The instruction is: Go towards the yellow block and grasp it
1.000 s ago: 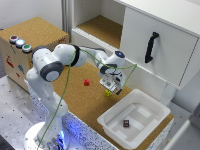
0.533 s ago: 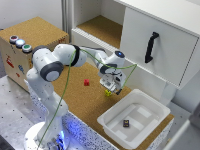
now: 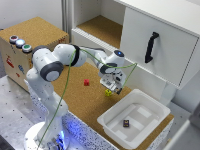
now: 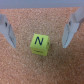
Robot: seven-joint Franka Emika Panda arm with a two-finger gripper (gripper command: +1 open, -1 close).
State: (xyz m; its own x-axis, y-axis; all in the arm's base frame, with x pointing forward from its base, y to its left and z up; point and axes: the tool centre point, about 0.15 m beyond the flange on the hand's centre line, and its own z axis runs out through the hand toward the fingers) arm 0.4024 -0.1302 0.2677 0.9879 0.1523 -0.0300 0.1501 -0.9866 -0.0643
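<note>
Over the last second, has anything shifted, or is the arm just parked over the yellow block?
Nothing visibly changed. The gripper hangs just above the yellow block as before, fingers open on either side of it, not touching. The red block on the cork and the dark block in the white tray are where they were.

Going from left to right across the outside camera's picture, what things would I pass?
Cork box with coloured buttons → robot's white base → red block → yellow block under the gripper → dark block in the white tray → black cabinet handle.

Robotics lab, cork-topped bench, button box, white cabinet
</note>
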